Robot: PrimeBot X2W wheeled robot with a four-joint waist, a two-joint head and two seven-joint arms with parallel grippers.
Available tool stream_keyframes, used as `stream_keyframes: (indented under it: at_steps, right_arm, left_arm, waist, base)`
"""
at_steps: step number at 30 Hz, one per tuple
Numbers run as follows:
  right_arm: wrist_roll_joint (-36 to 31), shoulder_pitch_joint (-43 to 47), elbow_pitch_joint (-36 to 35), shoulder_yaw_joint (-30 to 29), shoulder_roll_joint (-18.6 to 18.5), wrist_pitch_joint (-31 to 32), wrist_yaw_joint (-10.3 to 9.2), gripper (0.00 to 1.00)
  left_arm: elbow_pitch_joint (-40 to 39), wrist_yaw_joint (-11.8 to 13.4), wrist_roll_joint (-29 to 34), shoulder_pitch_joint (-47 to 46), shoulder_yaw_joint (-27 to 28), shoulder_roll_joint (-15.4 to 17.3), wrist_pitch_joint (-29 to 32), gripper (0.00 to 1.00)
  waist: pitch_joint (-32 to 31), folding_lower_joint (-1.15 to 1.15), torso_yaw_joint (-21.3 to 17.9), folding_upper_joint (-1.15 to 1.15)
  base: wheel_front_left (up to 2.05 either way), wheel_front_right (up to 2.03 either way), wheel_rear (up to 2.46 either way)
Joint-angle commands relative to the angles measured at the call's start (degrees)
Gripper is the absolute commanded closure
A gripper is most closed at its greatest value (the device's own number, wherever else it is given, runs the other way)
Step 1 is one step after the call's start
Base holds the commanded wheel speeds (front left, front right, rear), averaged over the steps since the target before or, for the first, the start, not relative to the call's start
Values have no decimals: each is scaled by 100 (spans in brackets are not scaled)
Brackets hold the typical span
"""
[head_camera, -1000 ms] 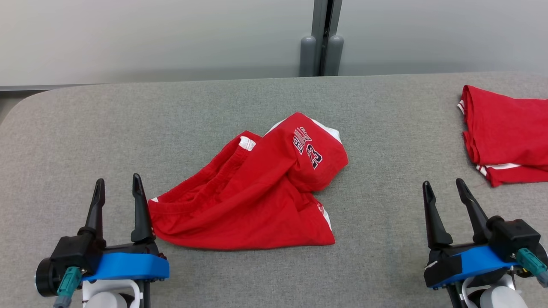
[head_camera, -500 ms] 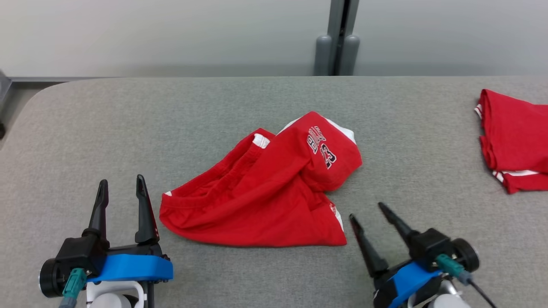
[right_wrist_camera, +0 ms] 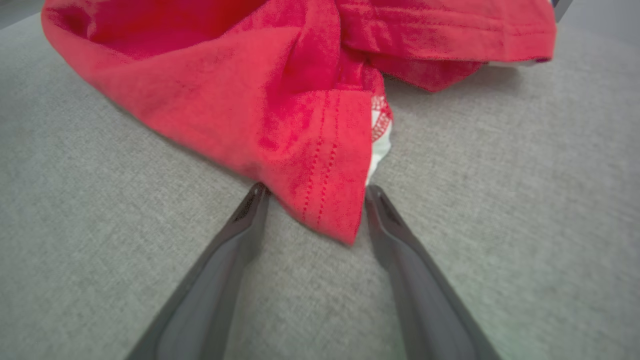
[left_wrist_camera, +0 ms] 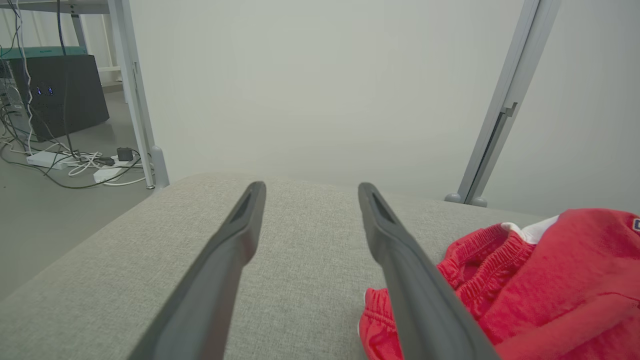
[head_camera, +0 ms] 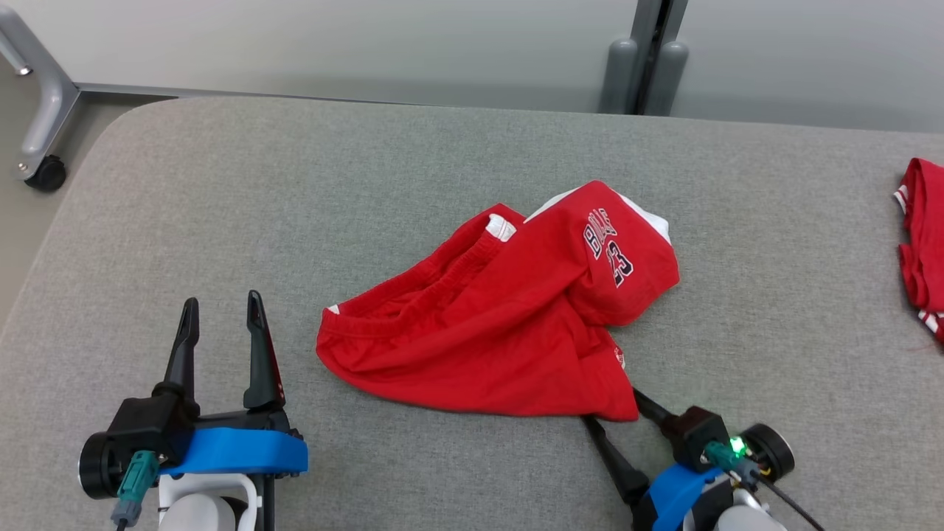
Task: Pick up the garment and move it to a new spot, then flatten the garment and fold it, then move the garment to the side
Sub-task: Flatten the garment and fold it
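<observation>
Your open right gripper straddles a hem corner of the red shorts, centre frame; slide deeper before pinching.

Item count, referenced to the one table.
Red garments: two. The shorts lie at table centre and the other garment at its right edge. Grippers: two, the left gripper and right gripper at the near edge, two fingers each. Post feet: two, behind the far edge. Caster: one, off the far left corner.
</observation>
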Motion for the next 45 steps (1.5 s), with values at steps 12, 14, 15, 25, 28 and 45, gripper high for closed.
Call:
stream_keyframes:
  at_steps: [12,14,15,25,28,45]
  right_arm:
    - [272,-372,385,352,-6,-307,1,100]
    - [309,-210,203,379,-111,-318,1,100]
    - [305,-118,84,395,-174,-322,1,100]
    - [256,1452,-1739,-480,-892,415,1,100]
    - [240,1897,-2224,-925,-981,711,1,100]
    - [158,1459,-4201,-1435,-1023,1353,1,0]
  left_arm:
    - [142,-33,-27,17,13,-27,-27,0]
    - [155,-54,-14,26,14,-26,-27,0]
    - [166,-62,-8,54,8,-28,-27,0]
    - [202,-38,-99,89,-39,-29,-27,0]
    - [181,-35,-106,107,-54,-30,-27,0]
    - [125,5,-51,-21,-104,-30,-27,0]
  waist:
    - [-138,0,-269,0]
    - [-205,0,-374,0]
    - [-232,0,-425,0]
    - [-331,0,-842,0]
    - [-304,0,-924,0]
    - [-137,0,-902,0]
  base:
    - [0,0,0]
    - [0,0,0]
    - [0,0,0]
    - [0,0,0]
    - [0,0,0]
    - [0,0,0]
